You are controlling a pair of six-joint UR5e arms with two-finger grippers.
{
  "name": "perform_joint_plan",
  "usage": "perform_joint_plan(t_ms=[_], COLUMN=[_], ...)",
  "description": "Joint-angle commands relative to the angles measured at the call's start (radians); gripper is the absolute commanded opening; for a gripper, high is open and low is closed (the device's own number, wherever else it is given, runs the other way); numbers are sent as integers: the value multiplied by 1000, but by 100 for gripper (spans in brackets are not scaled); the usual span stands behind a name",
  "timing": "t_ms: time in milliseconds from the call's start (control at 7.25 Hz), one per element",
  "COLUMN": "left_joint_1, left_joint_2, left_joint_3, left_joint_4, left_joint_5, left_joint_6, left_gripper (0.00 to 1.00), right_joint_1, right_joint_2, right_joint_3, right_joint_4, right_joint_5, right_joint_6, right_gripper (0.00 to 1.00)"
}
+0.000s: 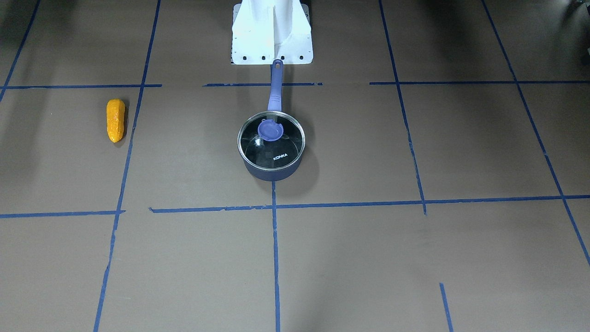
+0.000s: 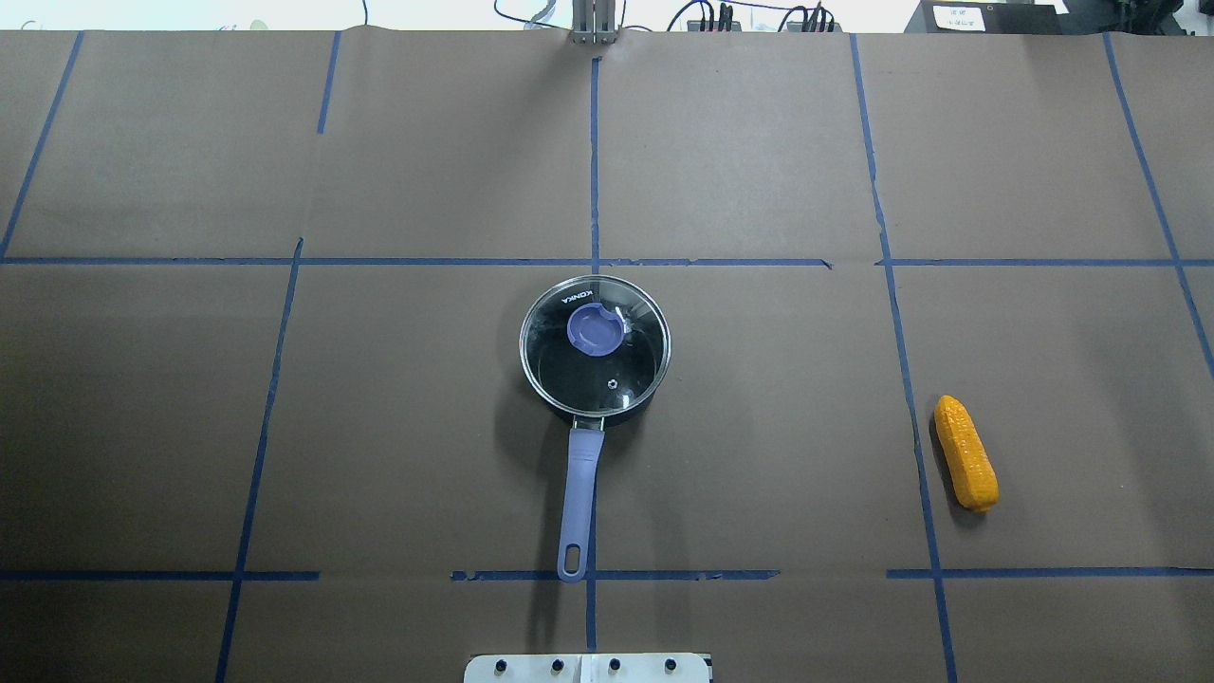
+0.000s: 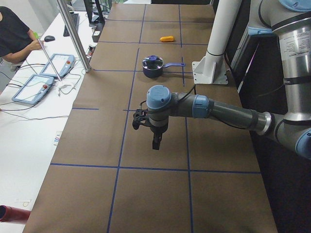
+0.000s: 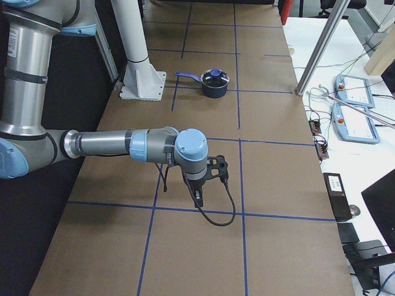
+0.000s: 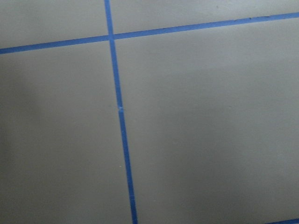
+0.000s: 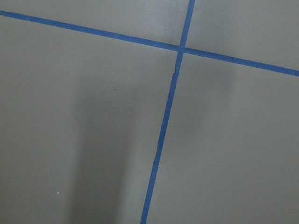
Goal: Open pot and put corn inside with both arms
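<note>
— While the glass lid (image 1: 271, 143) sits on the pot (image 1: 272, 173), what can you read on it?
— "KONKA" (image 1: 280, 157), in white letters on the glass, at the side away from the handle (image 1: 275, 87). The blue knob (image 1: 270, 129) rises from the lid's middle.
— Where does the pot stand?
— In the middle of the worktop (image 1: 415, 258), closed. Its long handle points straight at the white base stand (image 1: 272, 37), and the handle's end is just short of it.
— And the corn (image 1: 115, 121)?
— It lies flat on the robot's right side, well apart from the pot. It is just beside a blue tape line (image 1: 131, 138), on the side away from the pot.
— The claws?
— The left claw (image 3: 155, 144) hangs pointing down over bare worktop toward the robot's left end, far from the pot. The right claw (image 4: 198, 198) hangs the same way toward the right end. I cannot tell whether their fingers are apart or together. Each wrist camera shows only brown paper and crossing tape.
</note>
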Motion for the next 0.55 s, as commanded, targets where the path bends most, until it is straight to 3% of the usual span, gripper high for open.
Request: perform_joint_plan(t_ms=[0,276,414], left_joint_1=[136,403,574], left_joint_2=[-77,-270,-433], left_joint_3=[-21,-85,-87], left_joint_4=[-74,-95,-92], left_joint_5=[-99,22,63], left_joint_6=[-231,-671,-932], left_gripper=[100,100,100], right_joint_1=[-2,-2,-2], right_joint_2=[0,-3,-3], right_joint_3=[1,9,9], right_joint_4=[1,3,3], right_joint_5=[9,12,12], right_joint_6=[-2,-13,-16], right_gripper=[100,100,100])
